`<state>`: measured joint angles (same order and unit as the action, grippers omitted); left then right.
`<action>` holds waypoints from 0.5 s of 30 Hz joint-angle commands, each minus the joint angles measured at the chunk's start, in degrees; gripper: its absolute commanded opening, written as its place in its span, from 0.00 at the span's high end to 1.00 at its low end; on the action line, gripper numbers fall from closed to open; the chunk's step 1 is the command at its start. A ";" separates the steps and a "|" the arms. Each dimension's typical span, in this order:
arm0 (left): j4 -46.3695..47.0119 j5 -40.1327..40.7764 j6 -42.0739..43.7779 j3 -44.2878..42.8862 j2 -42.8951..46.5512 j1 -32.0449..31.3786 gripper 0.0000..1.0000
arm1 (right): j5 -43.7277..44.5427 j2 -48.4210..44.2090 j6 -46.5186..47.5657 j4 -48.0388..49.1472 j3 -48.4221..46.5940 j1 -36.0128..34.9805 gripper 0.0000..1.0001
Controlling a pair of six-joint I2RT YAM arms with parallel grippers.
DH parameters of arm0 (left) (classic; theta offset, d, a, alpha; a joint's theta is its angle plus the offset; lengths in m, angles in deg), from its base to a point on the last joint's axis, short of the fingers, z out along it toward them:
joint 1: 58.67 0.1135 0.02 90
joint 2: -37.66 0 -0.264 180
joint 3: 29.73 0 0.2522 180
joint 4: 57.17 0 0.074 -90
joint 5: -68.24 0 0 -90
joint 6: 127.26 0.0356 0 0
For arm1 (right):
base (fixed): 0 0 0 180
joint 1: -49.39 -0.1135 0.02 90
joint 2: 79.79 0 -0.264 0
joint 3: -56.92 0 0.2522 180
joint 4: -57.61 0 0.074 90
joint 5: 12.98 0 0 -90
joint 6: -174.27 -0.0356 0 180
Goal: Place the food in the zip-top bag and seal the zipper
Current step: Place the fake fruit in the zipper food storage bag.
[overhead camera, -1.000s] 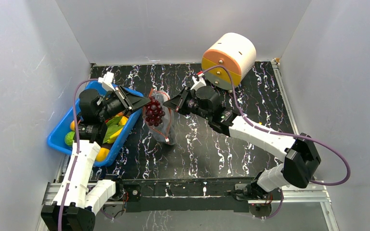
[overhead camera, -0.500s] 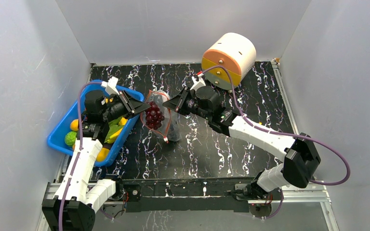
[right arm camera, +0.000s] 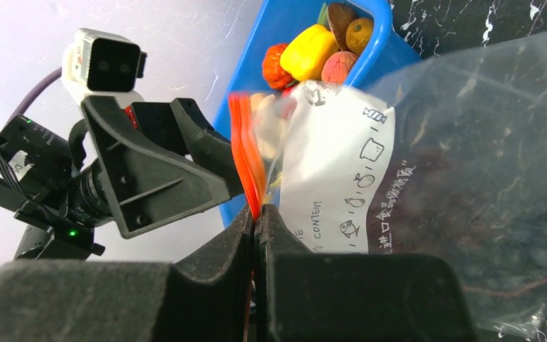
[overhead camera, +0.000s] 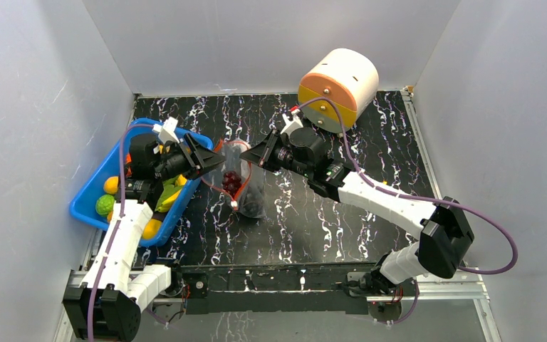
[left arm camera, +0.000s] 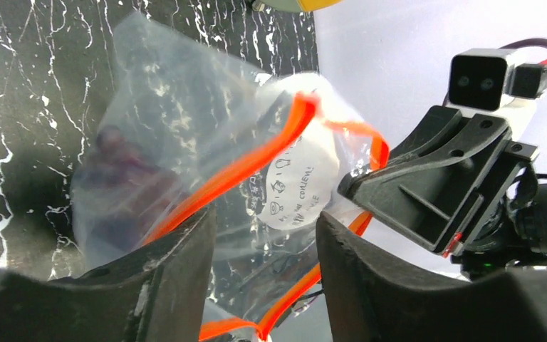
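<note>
The zip-top bag hangs open mid-table between both grippers. My right gripper is shut on its orange-red zipper beside the white label. My left gripper stands open just above the bag's mouth, with nothing between its fingers. The zipper loops round the open mouth. Purple grapes lie inside the bag and show as a dark blur through the plastic. More food sits in the blue bin.
The blue bin lies at the left edge under my left arm, with a green piece and yellow pieces inside. A cream and orange cylinder lies on its side at the back right. Grey walls close three sides.
My left gripper has opened and let go of the purple grapes, which have dropped into the bag. The right gripper has kept its hold on the bag's rim.
</note>
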<state>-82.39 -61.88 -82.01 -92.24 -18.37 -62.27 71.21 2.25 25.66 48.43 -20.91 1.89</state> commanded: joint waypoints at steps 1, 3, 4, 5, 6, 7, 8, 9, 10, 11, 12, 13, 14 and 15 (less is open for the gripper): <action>-0.58 -2.22 -0.29 -3.50 1.68 0.15 0.41 | 0.27 -1.15 -0.11 4.63 -1.15 0.13 1.00; -1.94 -2.71 0.39 -4.86 1.96 0.08 0.36 | 0.83 -1.38 0.32 4.13 -1.06 0.18 1.00; -3.15 -2.65 1.15 -5.74 2.05 0.15 0.34 | 1.27 -1.55 0.64 3.78 -1.03 0.14 1.00; -4.77 -2.46 2.27 -6.69 2.14 0.13 0.33 | 1.58 -1.80 0.95 3.43 -0.91 0.13 1.00; -6.54 -2.15 3.48 -7.77 2.15 0.12 0.32 | 1.99 -2.10 1.15 3.20 -0.69 0.13 1.00; -8.96 -1.52 5.33 -9.09 2.11 0.13 0.31 | 2.23 -2.45 1.40 3.04 -0.50 0.13 1.00; -11.53 -0.39 7.33 -10.44 2.15 0.12 0.29 | 2.61 -2.76 1.58 2.88 -0.37 0.13 1.00; -14.32 0.93 9.39 -11.61 2.15 0.15 0.29 | 2.84 -3.05 1.77 2.70 -0.28 0.13 1.00; -16.54 2.43 11.93 -12.49 2.19 0.15 0.28 | 3.05 -3.29 2.01 2.49 -0.24 0.13 1.00; -18.34 4.06 13.76 -13.04 2.31 0.14 0.27 | 3.21 -3.58 2.19 2.27 -0.18 0.13 1.00; -19.80 5.37 15.47 -13.26 2.51 0.12 0.27 | 3.33 -3.71 2.31 2.08 -0.18 0.13 1.00; -20.71 6.68 16.95 -13.17 2.66 0.14 0.26 | 3.38 -3.85 2.35 2.02 -0.11 0.14 1.00; -21.51 7.65 18.17 -12.94 2.69 0.15 0.26 | 3.48 -3.90 2.41 2.01 -0.09 0.13 1.00; -22.05 8.40 19.34 -12.71 2.57 0.14 0.26 | 3.44 -3.98 2.45 1.97 -0.01 0.13 1.00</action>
<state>-96.49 -57.94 -70.63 -103.80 -16.78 -62.27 73.40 1.77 27.17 47.25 -20.69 1.89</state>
